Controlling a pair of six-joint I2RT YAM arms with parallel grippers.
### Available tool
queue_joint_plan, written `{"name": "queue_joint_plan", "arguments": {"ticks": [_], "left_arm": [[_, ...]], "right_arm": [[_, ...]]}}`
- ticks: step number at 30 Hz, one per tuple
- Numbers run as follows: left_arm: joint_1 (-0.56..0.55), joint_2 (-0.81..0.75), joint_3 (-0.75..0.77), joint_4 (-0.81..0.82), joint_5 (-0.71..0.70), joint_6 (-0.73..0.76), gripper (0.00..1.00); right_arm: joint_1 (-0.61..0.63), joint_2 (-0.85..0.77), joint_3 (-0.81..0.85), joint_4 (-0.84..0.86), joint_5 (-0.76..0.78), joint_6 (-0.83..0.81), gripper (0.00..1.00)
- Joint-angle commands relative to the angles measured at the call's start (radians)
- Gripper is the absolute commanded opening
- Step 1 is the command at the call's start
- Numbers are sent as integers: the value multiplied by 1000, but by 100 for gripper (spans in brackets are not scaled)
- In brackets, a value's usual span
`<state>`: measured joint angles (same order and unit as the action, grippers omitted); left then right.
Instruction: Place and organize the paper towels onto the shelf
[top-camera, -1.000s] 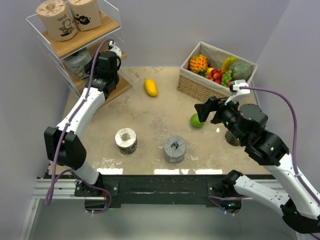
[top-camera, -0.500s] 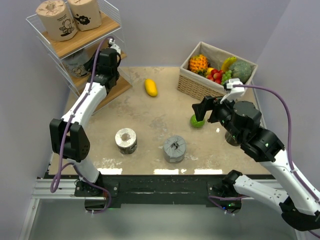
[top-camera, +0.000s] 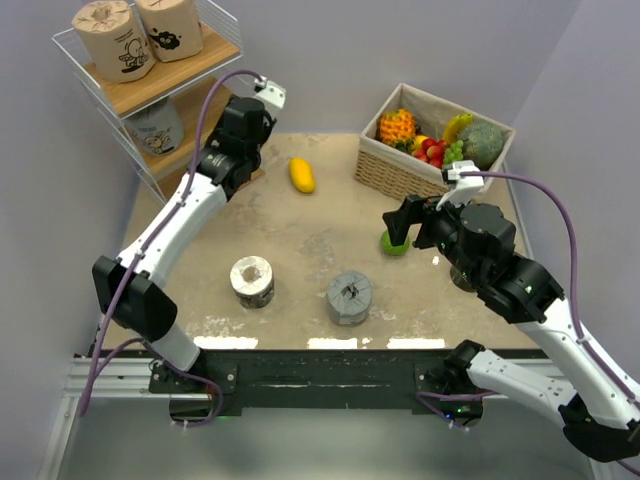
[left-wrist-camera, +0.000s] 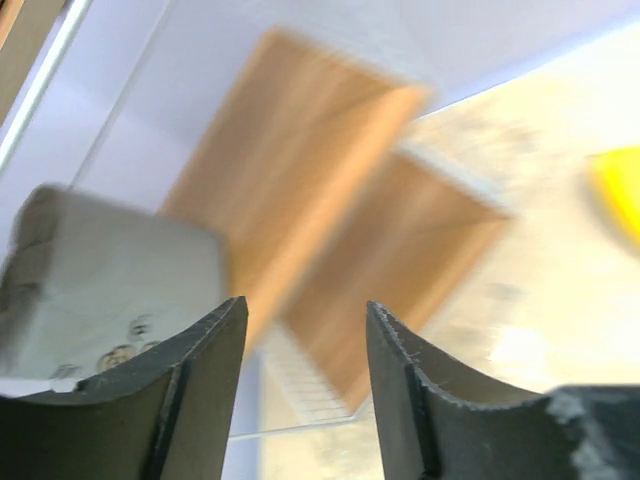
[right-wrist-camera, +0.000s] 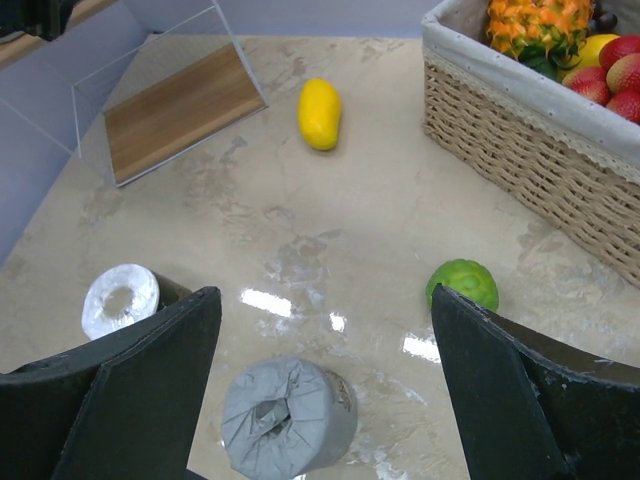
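Note:
The shelf (top-camera: 205, 118) stands at the back left. Two tan paper towels (top-camera: 110, 35) sit on its top board and a pale grey one (top-camera: 155, 125) on the middle board. My left gripper (left-wrist-camera: 305, 310) hangs just right of the shelf, open and holding nothing, with the pale grey roll (left-wrist-camera: 100, 285) to its left. A cream roll (top-camera: 252, 281) and a dark grey roll (top-camera: 349, 297) stand on the table. My right gripper (right-wrist-camera: 322, 295) is wide open above the green lime, apart from it.
A yellow mango (top-camera: 301, 175) lies near the shelf's foot. A green lime (top-camera: 393, 243) sits below my right gripper. The wicker fruit basket (top-camera: 400, 172) stands at the back right. Walls close in behind and on both sides.
My left gripper has drawn back out of the shelf to the right and its jaws have parted; the pale grey roll stays on the middle board. The right arm edged slightly left.

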<state>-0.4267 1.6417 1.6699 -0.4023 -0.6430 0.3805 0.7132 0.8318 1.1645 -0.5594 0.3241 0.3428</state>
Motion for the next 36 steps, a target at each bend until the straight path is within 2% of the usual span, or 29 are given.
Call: {"name": "queue_joint_plan", "arguments": {"ticks": [1,6,9,14,18,24,30,36], "left_arm": [[-82,-126,18,-84,245,-182,61],[-153,-215,-71,-130,524,-311,66],[-217,-263,-159,-138,603,-374,67],[-381,-293,-263,-171,580,-443,66],[-516,-276,-285,-196,530,-489,65],[-702,-215,-294,-188,533,-546,65],[-802,-119,-297,-165,546,-568,65],[-830,-63,-311,-135,542,-577,65]], "right_arm": [[0,-19,0,-8,36,22,89],[0,-34,24,-56,95,32,89],[2,-48,38,-74,125,33,89],[2,-68,64,-100,164,42,88],[0,-85,84,-111,229,45,88],[2,-121,116,-125,311,59,88],[2,-158,136,-120,388,56,88],[2,-169,143,-132,392,59,88]]}}
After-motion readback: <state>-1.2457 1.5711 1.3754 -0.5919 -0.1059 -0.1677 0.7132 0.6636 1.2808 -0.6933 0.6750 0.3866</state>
